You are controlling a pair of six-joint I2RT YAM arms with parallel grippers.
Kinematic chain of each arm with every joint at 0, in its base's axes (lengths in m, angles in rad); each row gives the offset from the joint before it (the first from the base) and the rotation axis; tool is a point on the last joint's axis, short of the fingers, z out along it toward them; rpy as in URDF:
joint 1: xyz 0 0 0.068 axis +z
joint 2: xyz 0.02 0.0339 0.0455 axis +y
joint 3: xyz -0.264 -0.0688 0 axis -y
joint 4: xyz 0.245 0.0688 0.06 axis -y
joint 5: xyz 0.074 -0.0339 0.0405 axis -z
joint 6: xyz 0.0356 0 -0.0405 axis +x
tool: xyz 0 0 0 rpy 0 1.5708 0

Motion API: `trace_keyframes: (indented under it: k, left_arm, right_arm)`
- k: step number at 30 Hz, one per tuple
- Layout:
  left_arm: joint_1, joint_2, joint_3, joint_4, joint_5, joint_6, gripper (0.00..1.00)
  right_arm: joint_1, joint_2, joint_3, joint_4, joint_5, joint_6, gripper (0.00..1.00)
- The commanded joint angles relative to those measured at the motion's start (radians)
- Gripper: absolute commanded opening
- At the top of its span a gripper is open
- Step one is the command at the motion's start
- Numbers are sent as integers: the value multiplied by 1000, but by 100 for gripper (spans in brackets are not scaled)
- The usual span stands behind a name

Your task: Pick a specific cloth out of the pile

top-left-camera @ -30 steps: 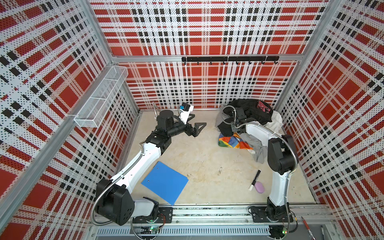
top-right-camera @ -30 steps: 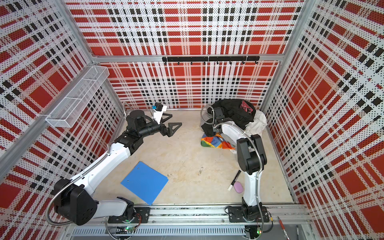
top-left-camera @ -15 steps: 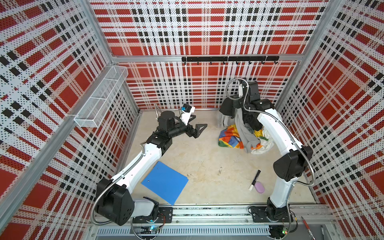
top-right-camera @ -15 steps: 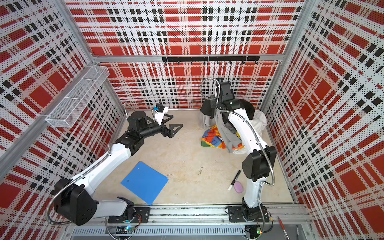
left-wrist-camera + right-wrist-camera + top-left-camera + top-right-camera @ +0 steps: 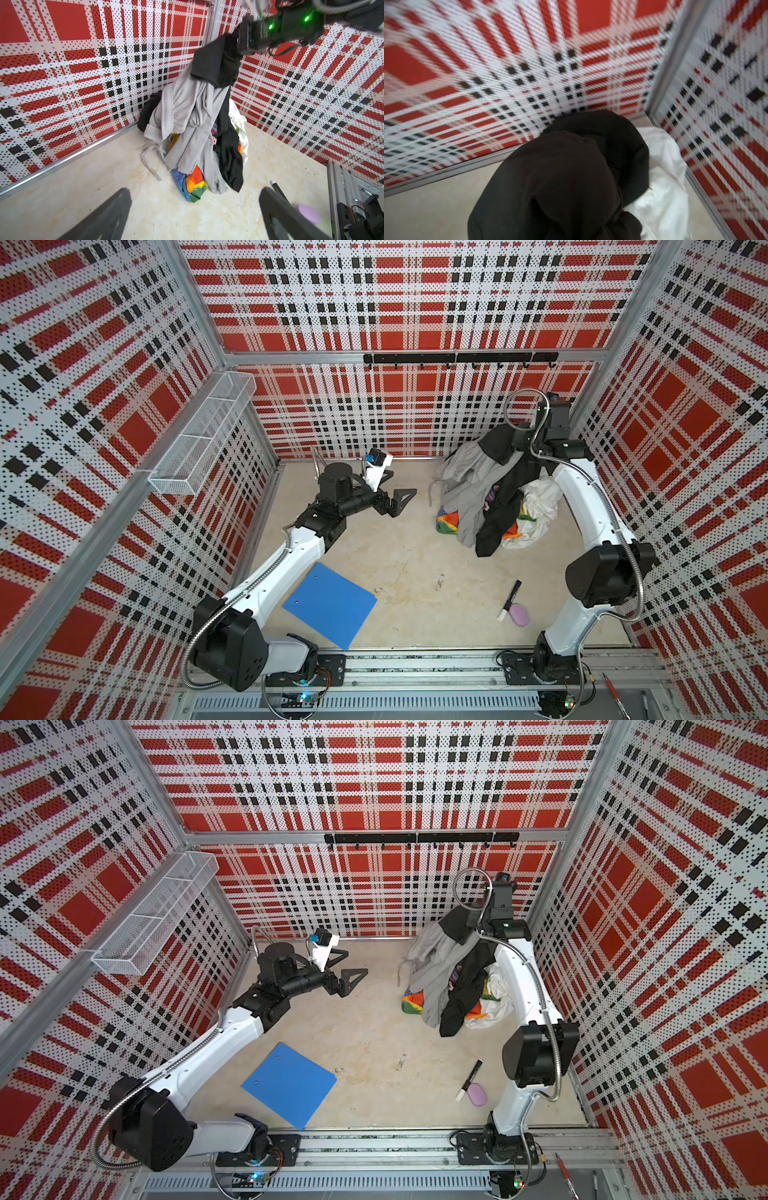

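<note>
I find the cloth (image 5: 448,524) on the floor at the foot of the pile (image 5: 536,506), in the far right corner of the cell. Only parts of it show. A rainbow corner sticks out on the side facing the left arm, and the left wrist view shows its blue, orange, yellow and green patches (image 5: 194,187). A small orange and yellow patch also shows between the black and white fabric. Neither gripper touches it.

The grey garment (image 5: 465,481) and the black garment (image 5: 496,526) hang over the cloth, and their lower ends trail onto it and the floor. The right gripper (image 5: 241,39) is raised above the pile, close to the back wall, and is clenched on the top of the black garment. The grey garment hangs from the same point, but I cannot tell whether it is in the grip or only caught in the black fabric. In the right wrist view, black fabric fills the foreground, so the fingertips are hidden.

The left gripper (image 5: 395,487) is well apart from the pile, above bare floor, with its jaws spread wide and nothing in them. It faces the clothes.

A blue folder (image 5: 330,605) lies flat beside the left arm. A marker pen (image 5: 510,599) lies near the right arm's base, with its white end just beside a lilac oval object (image 5: 519,615).
</note>
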State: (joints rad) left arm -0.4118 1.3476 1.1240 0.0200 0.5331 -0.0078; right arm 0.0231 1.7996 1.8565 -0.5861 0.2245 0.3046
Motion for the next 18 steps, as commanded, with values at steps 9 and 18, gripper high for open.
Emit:
trace_keyframes:
  k: [9, 18]
  left_arm:
    - [-28, -10, 6, -10, -24, 27, 99]
    - [-21, 14, 23, -23, -16, 23, 99]
  right_arm:
    - [-121, 56, -286, 232, 146, 48, 12]
    - [-4, -169, -402, 372, 127, -90, 91]
